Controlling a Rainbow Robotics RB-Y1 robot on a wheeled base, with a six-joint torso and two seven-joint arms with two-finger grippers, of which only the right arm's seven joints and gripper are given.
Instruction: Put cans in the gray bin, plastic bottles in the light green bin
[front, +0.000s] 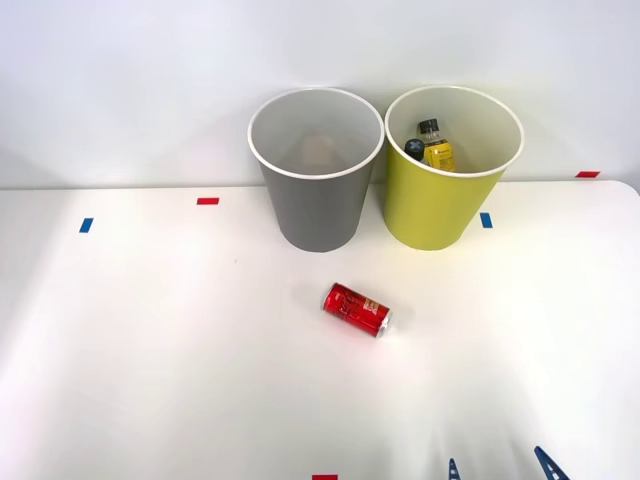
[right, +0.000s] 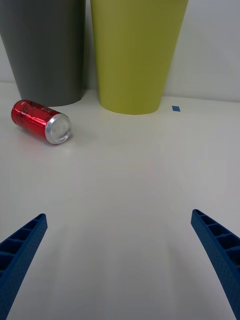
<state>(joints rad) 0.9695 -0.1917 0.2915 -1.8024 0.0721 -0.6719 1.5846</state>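
white table (front: 150, 350) with coloured tape marks (front: 207, 201), white wall (front: 120, 80) behind

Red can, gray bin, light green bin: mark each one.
red can (front: 356, 309), front view, on its red side.
gray bin (front: 318, 212), front view, on its outer wall.
light green bin (right: 134, 55), right wrist view, on its outer wall.

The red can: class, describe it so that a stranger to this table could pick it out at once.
Find the gray bin and the light green bin standing side by side at the white table's far edge. Just in front of them lies the red can, on its side, much smaller than either bin, with silver ends.
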